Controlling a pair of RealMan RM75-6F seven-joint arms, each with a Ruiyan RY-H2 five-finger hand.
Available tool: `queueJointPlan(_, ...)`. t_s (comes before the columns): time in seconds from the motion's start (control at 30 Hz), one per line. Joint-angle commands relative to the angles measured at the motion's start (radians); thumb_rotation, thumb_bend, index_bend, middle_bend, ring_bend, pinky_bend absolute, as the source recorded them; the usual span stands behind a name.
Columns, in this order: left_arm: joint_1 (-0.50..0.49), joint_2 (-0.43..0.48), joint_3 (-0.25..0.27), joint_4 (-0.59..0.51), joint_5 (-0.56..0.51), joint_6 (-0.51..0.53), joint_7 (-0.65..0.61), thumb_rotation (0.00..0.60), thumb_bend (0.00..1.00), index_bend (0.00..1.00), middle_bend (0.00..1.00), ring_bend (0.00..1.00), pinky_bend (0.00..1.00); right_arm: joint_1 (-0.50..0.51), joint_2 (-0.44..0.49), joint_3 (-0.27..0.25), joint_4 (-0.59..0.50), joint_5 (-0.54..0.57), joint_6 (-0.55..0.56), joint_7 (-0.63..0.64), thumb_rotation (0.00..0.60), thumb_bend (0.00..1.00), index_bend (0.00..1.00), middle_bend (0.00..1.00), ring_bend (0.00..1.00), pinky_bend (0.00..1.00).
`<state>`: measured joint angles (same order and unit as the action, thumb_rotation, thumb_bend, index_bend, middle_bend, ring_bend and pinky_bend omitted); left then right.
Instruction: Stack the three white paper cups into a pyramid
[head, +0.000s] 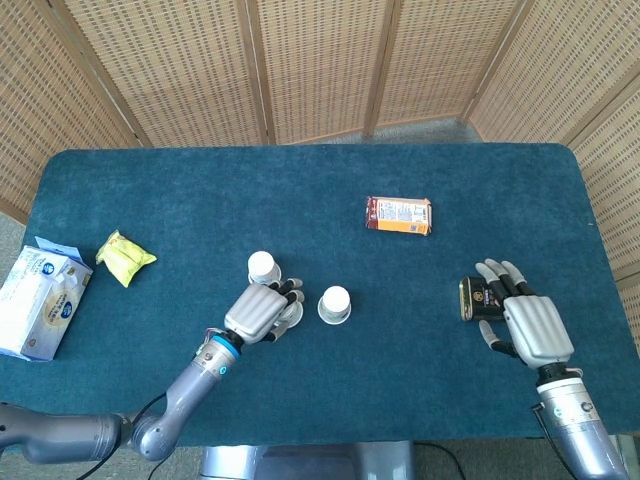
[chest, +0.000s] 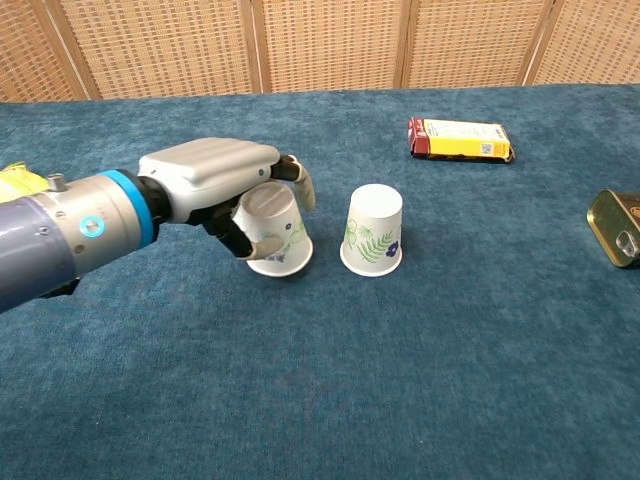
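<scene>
Three white paper cups with leaf prints stand mouth down on the blue table. My left hand (head: 260, 313) (chest: 212, 178) grips one cup (chest: 276, 234) (head: 291, 313) from the side, holding it tilted just left of the second cup (chest: 374, 230) (head: 335, 303). The third cup (head: 263, 268) stands just behind the hand and is hidden in the chest view. My right hand (head: 527, 322) hovers open near the table's right front edge, fingers spread, holding nothing.
A small brass-coloured tin (head: 471, 298) (chest: 615, 227) lies beside the right hand's fingers. A snack bar (head: 399, 215) (chest: 460, 140) lies at the back right. A yellow packet (head: 124, 257) and a tissue box (head: 40, 300) sit at the far left.
</scene>
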<state>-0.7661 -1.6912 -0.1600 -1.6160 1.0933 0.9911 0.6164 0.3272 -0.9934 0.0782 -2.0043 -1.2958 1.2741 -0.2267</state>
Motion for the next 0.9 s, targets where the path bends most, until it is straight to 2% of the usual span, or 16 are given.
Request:
queueJointPlan(0.03,-0.012,-0.017,-0.006,0.015,-0.011,0.003,0.004,0.6,0.45,0.3,0.22,0.33,0.58,-0.002,0.001,0.001,0.001,-0.002,0.0,0.004,0.6,0.45,0.03,0.01,0.0,0.41)
queueJointPlan(0.43,-0.045,-0.065,-0.013,0.052,-0.069,0.007,0.032,0.6,0.45,0.29,0.21,0.33,0.58,-0.013,0.009,0.005,0.006,-0.009,-0.006,0.024,0.6,0.45,0.03,0.01,0.0,0.41)
queueJointPlan(0.9,-0.071,-0.116,-0.022,0.088,-0.088,0.028,0.045,0.6,0.44,0.28,0.19,0.32,0.57,-0.028,0.022,0.006,0.011,-0.025,-0.006,0.055,0.6,0.45,0.03,0.01,0.0,0.41)
